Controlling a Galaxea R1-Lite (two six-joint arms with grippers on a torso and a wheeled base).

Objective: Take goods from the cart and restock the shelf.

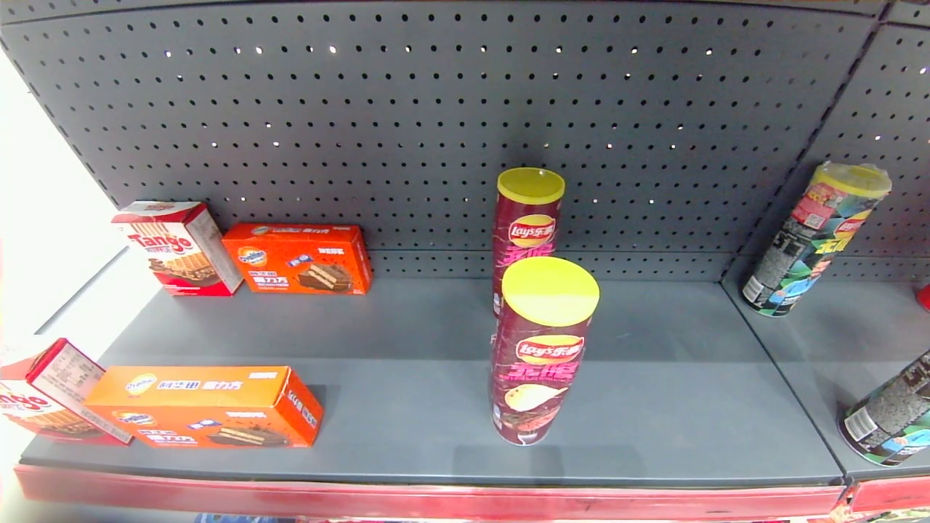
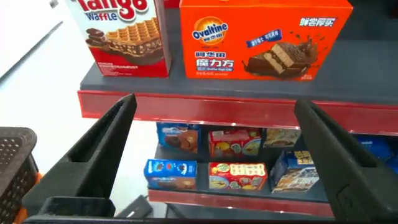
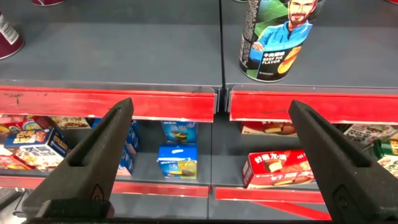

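Grey metal shelf with a red front-edge strip and a perforated grey back panel. Two maroon cylindrical crisp cans with yellow lids stand upright right of the shelf's middle: the rear can against the back panel, the front can just before it, nearer the front edge. At the rear left stand a red-and-white cardboard wafer box and, touching or just beside it, an orange cardboard chocolate-wafer box. At the front-left corner a second wafer box and a second orange box lie side by side along the front edge. In the adjoining shelf bay to the right, a black-and-green printed can stands at the rear and another of its kind near the front edge. The left pincer, spread wide, is before the front edge below the front-left boxes; a dark mesh basket shows beside it. The right pincer, likewise spread wide, is before the front edge where the two bays meet. A lower shelf carries small blue and red boxes.
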